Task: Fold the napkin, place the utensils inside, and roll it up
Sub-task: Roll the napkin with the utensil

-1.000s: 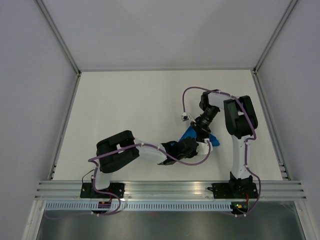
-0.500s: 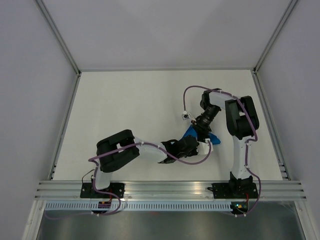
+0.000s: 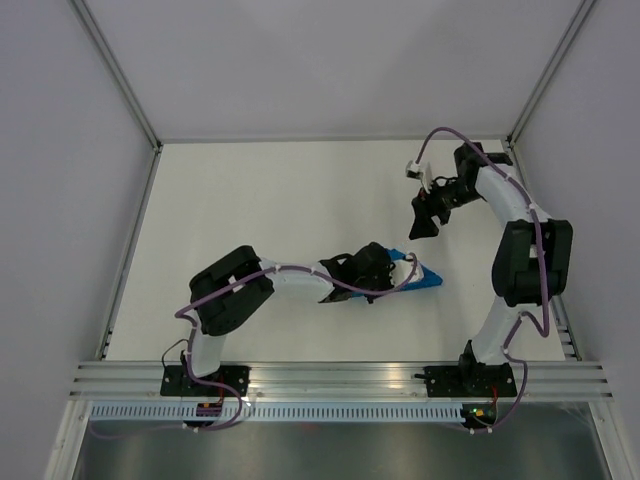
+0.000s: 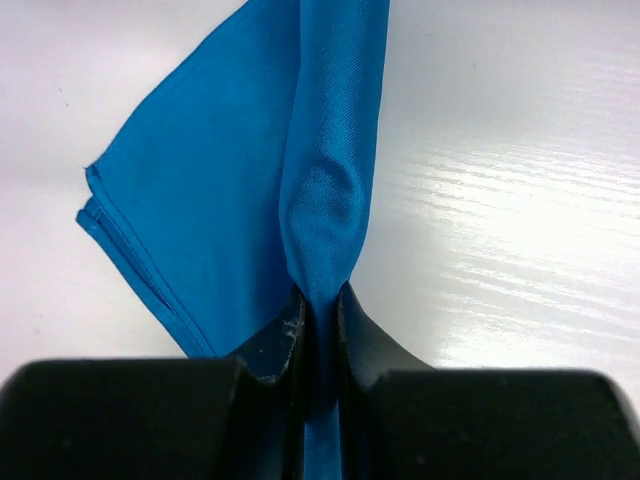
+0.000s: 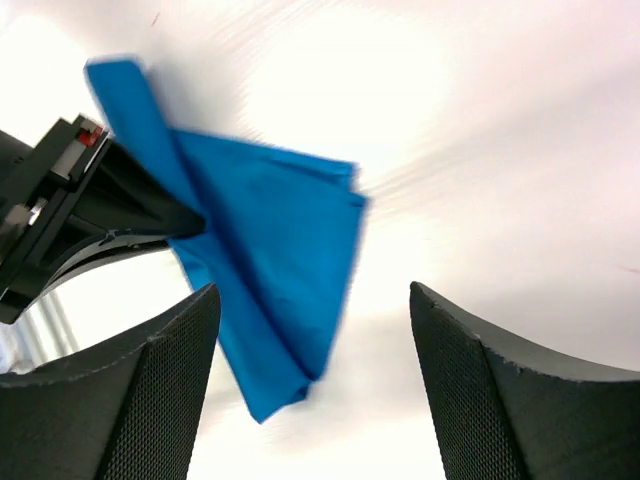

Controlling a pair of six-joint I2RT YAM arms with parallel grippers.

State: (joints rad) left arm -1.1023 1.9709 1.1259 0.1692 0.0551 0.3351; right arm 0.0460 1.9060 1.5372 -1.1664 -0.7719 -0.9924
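One grip remains: your left gripper [image 4: 320, 312] pinches a ridge of the soft bright-blue cloth napkin [image 4: 215, 190] on the white table [image 3: 250, 200]; the right gripper [image 5: 312, 300], gaping, has let go and retreated, so the fold looks set.

Inside a robotics lab test cell: a left arm [image 3: 232, 298] and right arm [image 3: 527, 262], trailing purple cables [image 3: 441, 132], are standing bolted to an aluminium rail [image 3: 340, 378] beside a white table [image 3: 250, 200], while plain grey panels [image 3: 60, 200] are enclosing it.

My left gripper [image 4: 320, 305] hides the pinched fold of the napkin [image 4: 200, 180], whose top runs past the view's upper edge; my right wrist view shows it blurred.
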